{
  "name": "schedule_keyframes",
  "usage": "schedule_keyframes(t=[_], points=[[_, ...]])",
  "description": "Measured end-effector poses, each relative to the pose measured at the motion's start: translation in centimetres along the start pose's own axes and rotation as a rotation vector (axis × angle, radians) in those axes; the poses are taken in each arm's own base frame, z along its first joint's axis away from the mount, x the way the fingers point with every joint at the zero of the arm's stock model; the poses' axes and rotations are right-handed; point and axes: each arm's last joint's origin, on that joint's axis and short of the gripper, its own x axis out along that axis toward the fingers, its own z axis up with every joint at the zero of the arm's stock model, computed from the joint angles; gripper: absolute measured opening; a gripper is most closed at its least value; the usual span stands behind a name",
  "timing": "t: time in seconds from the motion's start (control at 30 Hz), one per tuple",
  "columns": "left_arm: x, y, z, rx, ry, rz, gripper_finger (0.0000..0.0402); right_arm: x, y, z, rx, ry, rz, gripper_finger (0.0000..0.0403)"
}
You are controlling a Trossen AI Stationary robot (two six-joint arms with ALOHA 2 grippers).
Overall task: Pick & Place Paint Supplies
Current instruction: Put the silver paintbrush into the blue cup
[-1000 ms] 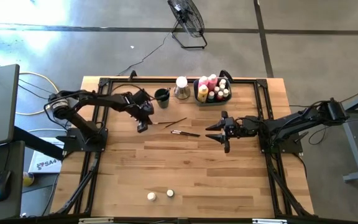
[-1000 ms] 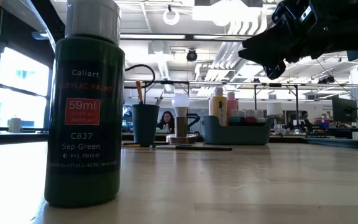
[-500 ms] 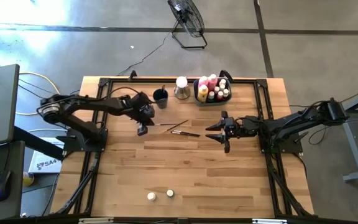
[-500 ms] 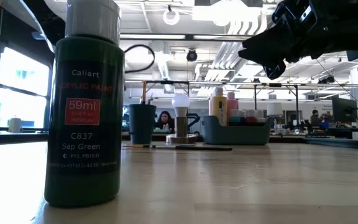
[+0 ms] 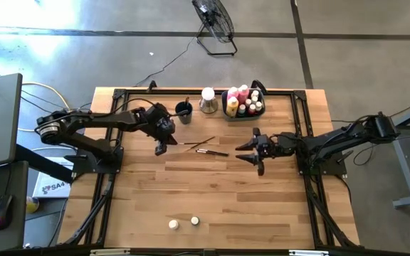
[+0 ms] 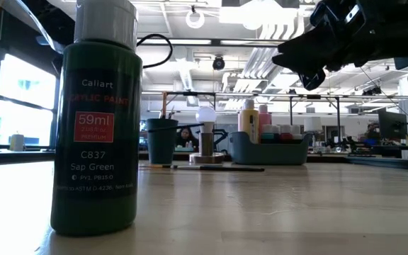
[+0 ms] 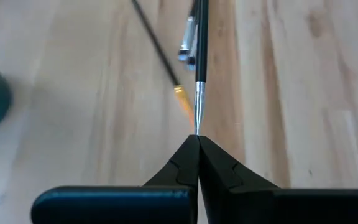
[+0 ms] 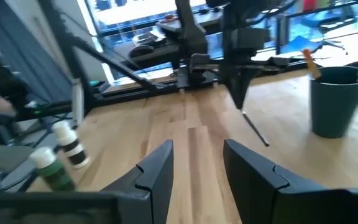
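Held in the shut left end effector (image 7: 197, 138) is a brush (image 7: 201, 56).

One camera looks straight down on the whole table (image 5: 212, 192), one level across it, both sharing the dark cup (image 5: 184, 111)

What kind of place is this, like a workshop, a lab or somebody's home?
Most likely a robotics lab in an open industrial hall: a wooden table with arms mounted on a frame, a bare concrete floor with a standing fan, and exposed ceiling ducts over further workbenches.
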Motion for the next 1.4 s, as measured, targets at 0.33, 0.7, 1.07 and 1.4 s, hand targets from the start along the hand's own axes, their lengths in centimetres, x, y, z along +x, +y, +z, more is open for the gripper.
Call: schedule_keyframes(t=[0.33,0.7,1.07,1.4], points=[[0.6,-3.5,0.5,-0.045,0.033,-0.06,0.0,0.0,1.6,0.6,-0.053,-0.07,0.095,0.0134],[-1.1,-8.7,4.0,-0.088,0.024,0.122,0.0,3.4,5.8,3.5,-0.267,0.017,-0.054,0.0134],[-3.3,-9.9,7.6,-0.09,-0.036,0.14,0.0,10.4,8.5,2.0,-0.694,0.188,-0.361,0.0143],[-3.3,-9.8,7.3,-0.115,-0.004,0.147,0.0,13.1,8.1,1.3,-0.893,0.271,-0.475,0.0172]])
